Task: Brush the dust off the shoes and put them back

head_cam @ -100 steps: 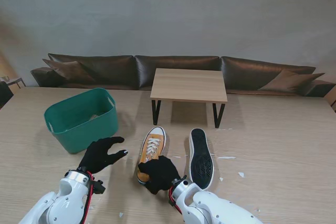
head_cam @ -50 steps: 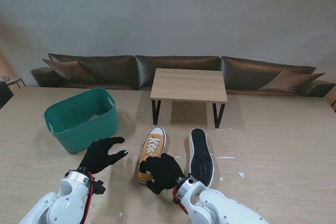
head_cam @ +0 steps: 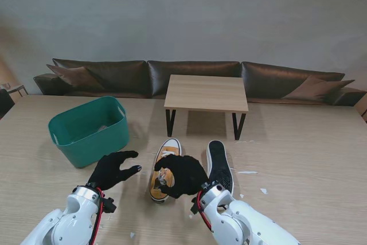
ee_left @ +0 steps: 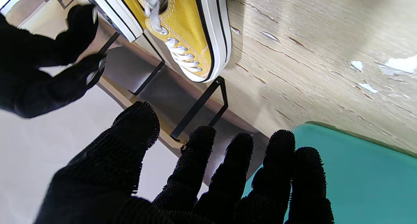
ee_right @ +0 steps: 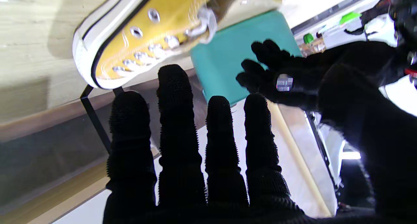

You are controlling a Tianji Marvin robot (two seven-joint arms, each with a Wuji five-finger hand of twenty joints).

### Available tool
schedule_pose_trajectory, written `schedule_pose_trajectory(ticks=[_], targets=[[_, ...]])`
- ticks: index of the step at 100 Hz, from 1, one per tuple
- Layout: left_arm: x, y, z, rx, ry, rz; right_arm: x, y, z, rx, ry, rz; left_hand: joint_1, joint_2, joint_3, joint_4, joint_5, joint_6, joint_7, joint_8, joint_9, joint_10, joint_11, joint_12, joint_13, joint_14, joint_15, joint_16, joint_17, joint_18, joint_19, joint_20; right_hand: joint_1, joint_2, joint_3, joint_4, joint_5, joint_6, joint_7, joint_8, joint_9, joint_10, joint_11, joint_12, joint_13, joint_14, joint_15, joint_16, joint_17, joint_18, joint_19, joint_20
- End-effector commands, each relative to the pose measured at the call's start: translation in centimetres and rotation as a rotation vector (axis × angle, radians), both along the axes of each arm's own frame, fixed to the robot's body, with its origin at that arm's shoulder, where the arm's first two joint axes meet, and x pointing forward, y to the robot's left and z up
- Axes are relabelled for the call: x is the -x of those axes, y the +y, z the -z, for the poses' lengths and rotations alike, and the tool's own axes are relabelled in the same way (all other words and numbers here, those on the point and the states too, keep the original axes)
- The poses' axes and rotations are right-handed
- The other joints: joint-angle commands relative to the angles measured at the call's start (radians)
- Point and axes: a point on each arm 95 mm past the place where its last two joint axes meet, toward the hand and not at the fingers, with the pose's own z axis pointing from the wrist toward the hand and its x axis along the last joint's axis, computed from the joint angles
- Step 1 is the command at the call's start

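Pale wooden table carries the yellow shoe upright beside its mate turned sole-up, the right hand hovering over the yellow one, fingers spread, holding nothing, the left hand splayed empty near the green bin

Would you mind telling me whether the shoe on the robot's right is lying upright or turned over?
Turned over, or at least tipped: the dark-soled shoe shows its black tread ringed by white rubber, while the yellow canvas sneaker beside it shows laces.
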Motion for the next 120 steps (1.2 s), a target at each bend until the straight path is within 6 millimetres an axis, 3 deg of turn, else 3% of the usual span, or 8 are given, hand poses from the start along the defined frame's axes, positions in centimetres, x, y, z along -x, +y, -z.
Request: schedule_pose_trajectory(ticks=[1, 38, 55, 76, 88, 95, 105, 120], targets=[[0.0, -0.4, -0.1, 0.004, 0.012, 0.023, 0.1, -0.1, -0.9, -0.022, 0.001, 0.004, 0.016, 0.034, -0.019, 0.025, 0.006, -0.005, -0.005, 0.006, 0.018, -0.008, 0.002, 0.006, -0.024, 0.022, 0.004, 0.005, -0.023, 0.006, 0.014, 0.008, -0.027, 0.039, -0.026, 0.032, -0.021, -0.014, -0.023, -0.019, -0.042, 0.007, -0.029, -0.026, -0.031, 0.014, -0.039, -0.023, -0.162, 0.03, -0.042, -0.024], [-0.2, -1.3, -1.1, -0.005, 0.021, 0.069, -1.1, -4.7, -4.4, -0.079, 0.048, 0.119, 0.017, 0.037, -0.028, 0.024, 0.005, -0.018, -0.004, 0.006, 0.014, -0.021, 0.0, 0.003, -0.034, 0.017, -0.015, -0.004, -0.031, 0.005, -0.021, -0.006, -0.048, 0.184, -0.137, 0.066, -0.039, -0.036, -0.1, -0.01, -0.085, 0.001, -0.109, -0.076, -0.141, 0.042, -0.209, -0.105, -0.259, 0.037, -0.187, -0.09], [0.2, -1.6, -1.6, -0.023, 0.033, 0.105, -1.4, -7.8, -4.3, -0.073, 0.075, 0.183, 0.017, 0.039, -0.036, 0.024, 0.008, -0.054, 0.0, 0.008, 0.011, -0.022, -0.001, 0.002, -0.039, 0.015, -0.023, -0.007, -0.036, 0.0, -0.033, -0.009, -0.053, 0.214, -0.162, 0.073, -0.052, -0.036, -0.127, -0.01, -0.103, 0.007, -0.126, -0.081, -0.165, 0.05, -0.225, -0.109, -0.286, 0.038, -0.207, -0.092], [1.3, -1.7, -2.3, -0.06, 0.069, 0.172, -1.8, -10.7, -3.1, -0.096, 0.105, 0.292, 0.028, 0.026, -0.049, 0.025, 0.017, -0.16, 0.008, 0.01, 0.013, -0.019, 0.002, 0.004, -0.028, 0.008, -0.018, -0.003, -0.024, -0.006, -0.032, -0.003, -0.047, 0.227, -0.166, 0.081, -0.038, -0.015, -0.138, -0.003, -0.094, 0.025, -0.128, -0.079, -0.162, 0.053, -0.225, -0.107, -0.287, 0.046, -0.214, -0.087], [2.4, -1.6, -2.7, -0.116, 0.094, 0.223, -2.2, -11.7, -2.8, -0.128, 0.123, 0.337, 0.053, -0.028, -0.002, 0.027, 0.01, -0.226, 0.011, -0.005, 0.004, -0.027, 0.018, 0.049, -0.018, -0.012, 0.039, 0.047, -0.022, -0.034, 0.04, 0.051, -0.042, 0.229, -0.157, 0.083, -0.031, -0.007, -0.143, 0.0, -0.091, 0.034, -0.129, -0.08, -0.161, 0.059, -0.223, -0.105, -0.29, 0.052, -0.217, -0.084], [3.0, -1.4, -3.0, -0.161, 0.104, 0.254, -1.8, -12.1, -3.6, -0.132, 0.124, 0.356, 0.075, -0.085, 0.077, 0.022, -0.007, -0.265, 0.016, -0.015, -0.015, -0.045, 0.035, 0.105, -0.016, -0.032, 0.112, 0.115, -0.028, -0.067, 0.123, 0.094, -0.039, 0.229, -0.156, 0.083, -0.027, -0.006, -0.143, 0.004, -0.089, 0.037, -0.126, -0.077, -0.159, 0.061, -0.221, -0.104, -0.288, 0.051, -0.217, -0.081], [3.6, -1.4, -3.3, -0.226, 0.094, 0.294, -1.6, -12.3, -4.2, -0.135, 0.125, 0.373, 0.104, -0.147, 0.161, 0.017, -0.007, -0.297, 0.019, -0.03, -0.022, -0.066, 0.075, 0.197, -0.001, -0.056, 0.244, 0.218, -0.016, -0.1, 0.25, 0.145, -0.039, 0.23, -0.153, 0.083, -0.027, -0.005, -0.145, 0.006, -0.088, 0.039, -0.125, -0.077, -0.157, 0.061, -0.218, -0.102, -0.285, 0.051, -0.216, -0.078], [4.0, -2.0, -3.3, -0.268, 0.088, 0.333, -1.7, -12.5, -4.3, -0.134, 0.133, 0.385, 0.156, -0.178, 0.219, 0.017, -0.007, -0.313, 0.017, -0.058, -0.034, -0.08, 0.127, 0.327, 0.007, -0.078, 0.416, 0.328, -0.003, -0.132, 0.379, 0.178, -0.039, 0.23, -0.151, 0.082, -0.026, -0.004, -0.145, 0.01, -0.089, 0.042, -0.123, -0.077, -0.156, 0.059, -0.215, -0.101, -0.285, 0.052, -0.217, -0.075]])
